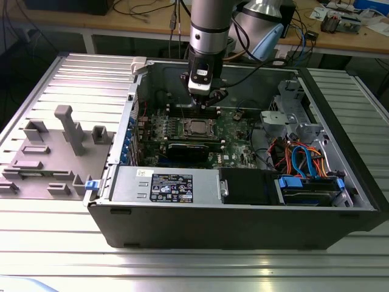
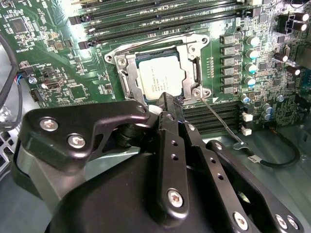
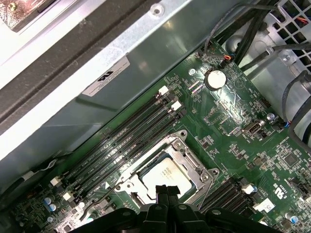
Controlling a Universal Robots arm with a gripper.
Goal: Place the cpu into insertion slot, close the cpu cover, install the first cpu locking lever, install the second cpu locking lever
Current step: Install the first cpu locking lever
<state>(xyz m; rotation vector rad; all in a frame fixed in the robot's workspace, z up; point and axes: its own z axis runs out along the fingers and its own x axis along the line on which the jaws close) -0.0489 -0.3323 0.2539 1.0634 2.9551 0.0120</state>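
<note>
In both wrist views the cpu (image 2: 160, 80) (image 3: 165, 175) lies flat in the insertion slot (image 1: 199, 126) on the green board. The cpu cover (image 2: 124, 73) (image 3: 193, 162) is down around it as a silver frame. One thin wire locking lever (image 2: 221, 121) sticks out from a corner of the socket, away from the frame. Another lever (image 2: 160, 40) runs along the socket's side by the memory slots. My gripper (image 2: 168, 99) (image 3: 165, 190) (image 1: 203, 100) hovers just above the socket's edge, shut with nothing in it.
Long black memory slots (image 2: 146, 19) (image 3: 121, 141) flank the socket. A black card (image 1: 191, 149) lies in front of it. The case walls (image 1: 140, 91), power supply (image 1: 164, 185) and cabled drive bay (image 1: 304, 161) ring the board. A grey fixture (image 1: 55, 152) sits at the exterior view's left.
</note>
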